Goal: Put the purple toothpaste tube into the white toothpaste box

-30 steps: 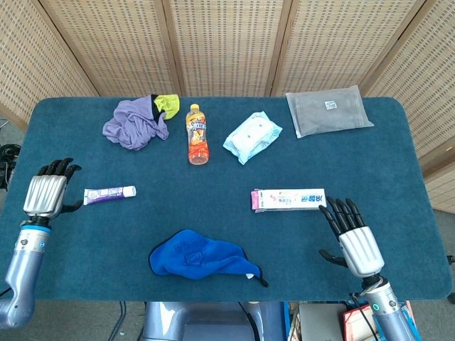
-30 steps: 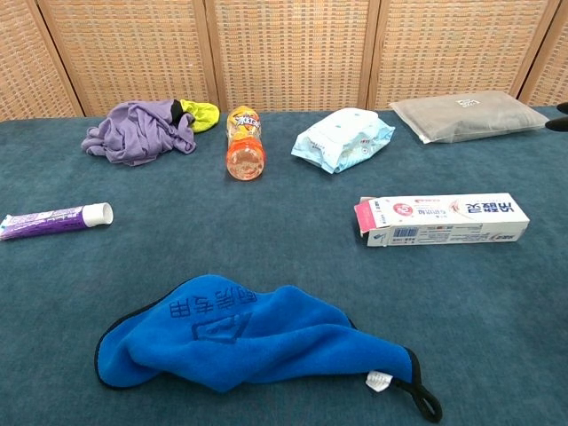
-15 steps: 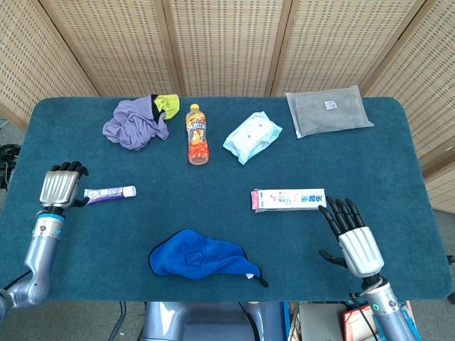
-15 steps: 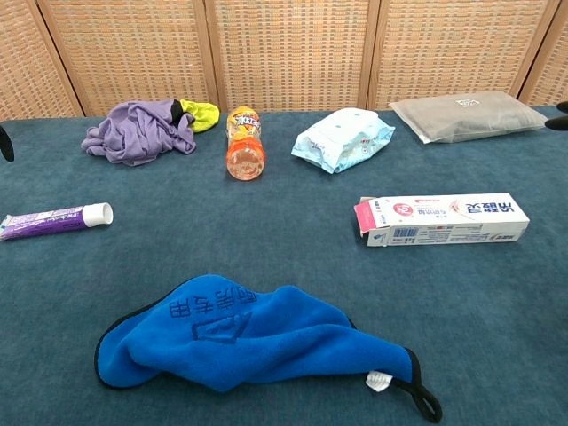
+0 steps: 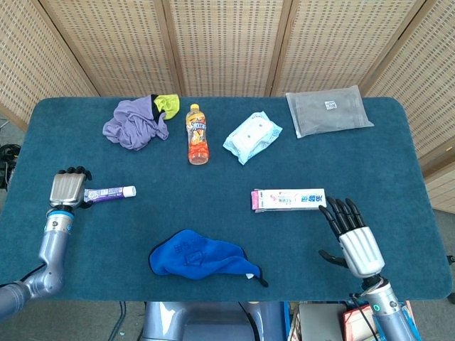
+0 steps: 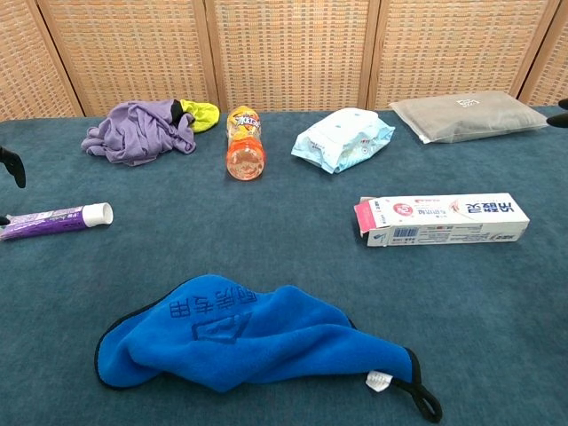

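Note:
The purple toothpaste tube (image 5: 110, 192) (image 6: 55, 216) lies flat at the table's left, white cap pointing right. My left hand (image 5: 67, 189) hovers at the tube's flat tail end with its fingers bent down beside it and nothing gripped; the chest view shows only a dark fingertip (image 6: 11, 166) at the left edge. The white toothpaste box (image 5: 288, 199) (image 6: 441, 218) lies at the right, its pink flap open at the left end. My right hand (image 5: 353, 241) stands open, fingers spread, just near of the box's right end and apart from it.
A blue cloth (image 5: 200, 257) lies crumpled at the front middle between tube and box. Along the back are a purple and yellow-green cloth (image 5: 136, 121), an orange drink bottle (image 5: 197, 134) on its side, a wipes pack (image 5: 252, 135) and a grey packet (image 5: 328, 111).
My left hand has moved right and slightly nearer, from the table's left edge up to the tube's tail end. Tube, box and right hand have not moved.

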